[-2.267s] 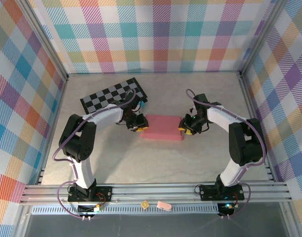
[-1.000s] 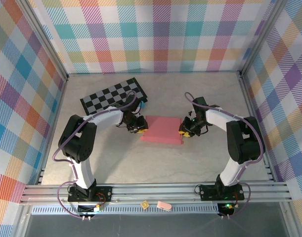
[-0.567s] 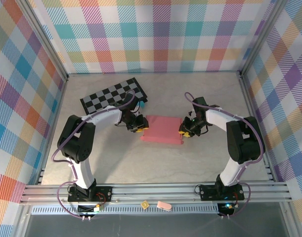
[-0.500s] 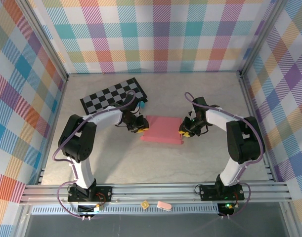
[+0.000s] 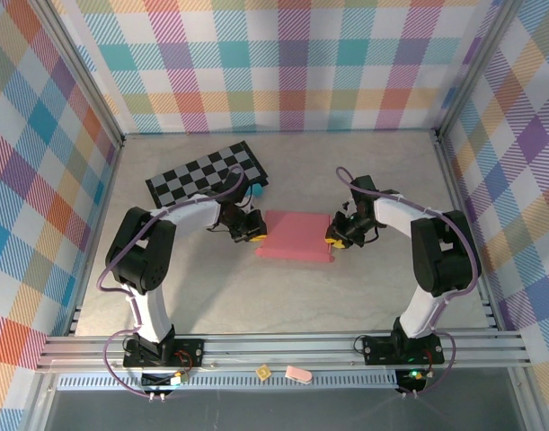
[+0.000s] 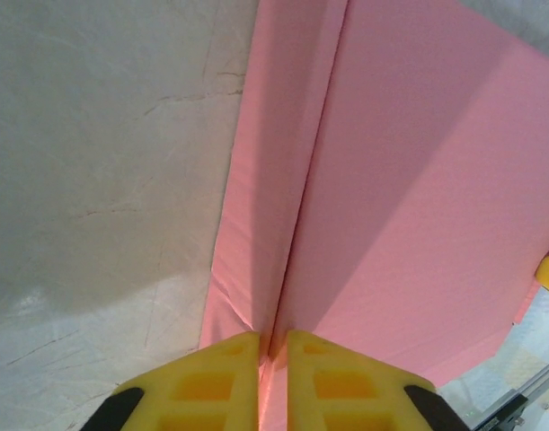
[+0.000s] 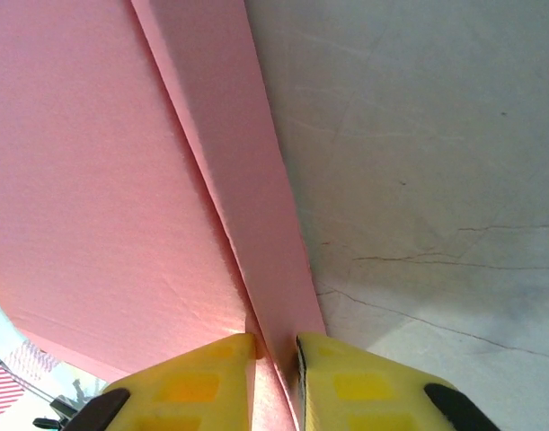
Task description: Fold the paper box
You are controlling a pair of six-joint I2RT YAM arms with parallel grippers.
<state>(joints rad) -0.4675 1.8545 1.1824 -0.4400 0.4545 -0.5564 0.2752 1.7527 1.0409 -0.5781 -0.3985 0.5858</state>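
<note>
Jaws of the left gripper [image 5: 253, 235] have just narrowed onto the left wall of the box [image 5: 296, 235], lying right of the checkerboard [image 5: 202, 173]. The right gripper [image 5: 333, 239] pinches the opposite wall, so the 2 walls can likely be raised.

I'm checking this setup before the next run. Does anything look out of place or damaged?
The paper box looks undamaged, pinched at its sides by the left gripper and right gripper, but lies slightly skewed to the table edge. A yellowish bit and a pink bit sit loose on the front ledge.
</note>
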